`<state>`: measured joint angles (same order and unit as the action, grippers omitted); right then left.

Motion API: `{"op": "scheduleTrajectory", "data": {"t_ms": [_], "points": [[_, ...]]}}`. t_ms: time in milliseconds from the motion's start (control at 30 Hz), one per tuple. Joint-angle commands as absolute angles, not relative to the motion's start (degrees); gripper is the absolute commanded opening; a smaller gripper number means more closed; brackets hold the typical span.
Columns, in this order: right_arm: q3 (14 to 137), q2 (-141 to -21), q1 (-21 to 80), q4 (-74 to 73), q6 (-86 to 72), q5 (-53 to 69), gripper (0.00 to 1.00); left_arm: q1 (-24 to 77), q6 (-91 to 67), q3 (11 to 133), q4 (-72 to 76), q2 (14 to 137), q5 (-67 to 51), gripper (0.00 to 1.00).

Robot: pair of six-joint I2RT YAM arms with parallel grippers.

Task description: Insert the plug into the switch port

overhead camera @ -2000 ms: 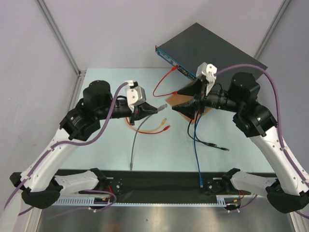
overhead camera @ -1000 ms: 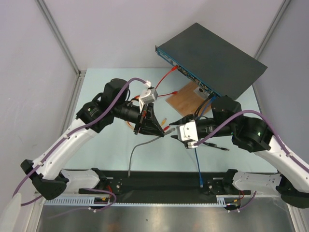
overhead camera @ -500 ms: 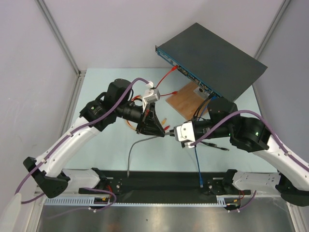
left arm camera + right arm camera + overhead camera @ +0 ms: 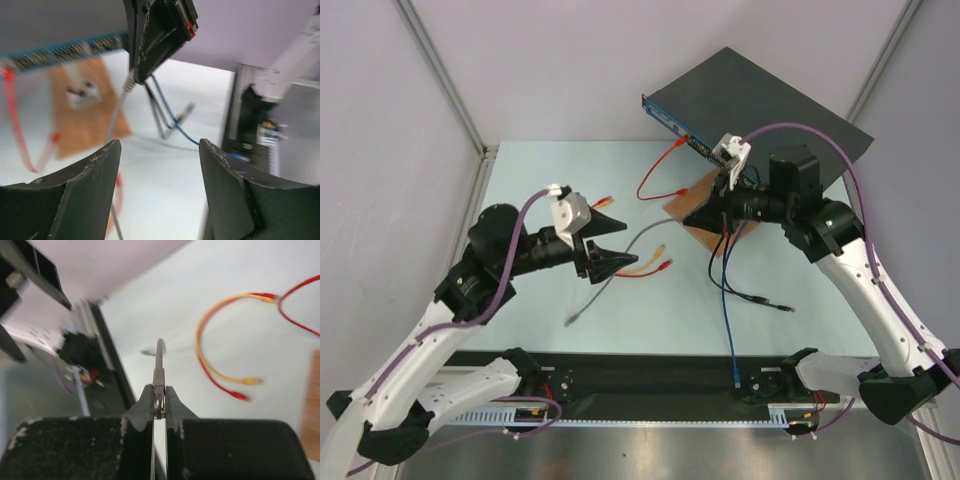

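My right tool (image 4: 159, 399) pinches the plug (image 4: 159, 376) by its rigid body, its probably light, limp cable (image 4: 119, 107) trailing left; my left tool (image 4: 160, 165) stands spread, empty.

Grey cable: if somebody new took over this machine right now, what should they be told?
Left tool: open, gripping nothing.
Right tool: shut on the grey cable right at its plug, a short way in front of the switch.
Switch: far right of the table, blue port face toward the arms; a red cable runs to it.
Done: plug gripped.
Left: carry it to a free port, line it up, push it in.
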<state>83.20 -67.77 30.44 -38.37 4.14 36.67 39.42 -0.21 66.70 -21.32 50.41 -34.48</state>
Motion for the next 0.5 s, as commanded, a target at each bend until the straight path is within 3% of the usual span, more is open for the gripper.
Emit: {"op": "scheduleTrajectory", "data": {"t_ms": [0,200,467], "points": [[81.3,-67.5,27.2,-26.7,-20.5,52.3,0.0,43.9,14.1,62.3,-10.7,47.9,-19.6,0.7],[74.0,-66.9,26.1,-13.6,-38.6,59.8,0.0,50.3,28.5,57.7,-0.5,47.5,-13.2,0.67],[72.1,-66.2,25.8,-11.2,-42.5,62.0,0.0,53.9,35.5,55.5,2.5,48.4,-17.5,0.52]]}}
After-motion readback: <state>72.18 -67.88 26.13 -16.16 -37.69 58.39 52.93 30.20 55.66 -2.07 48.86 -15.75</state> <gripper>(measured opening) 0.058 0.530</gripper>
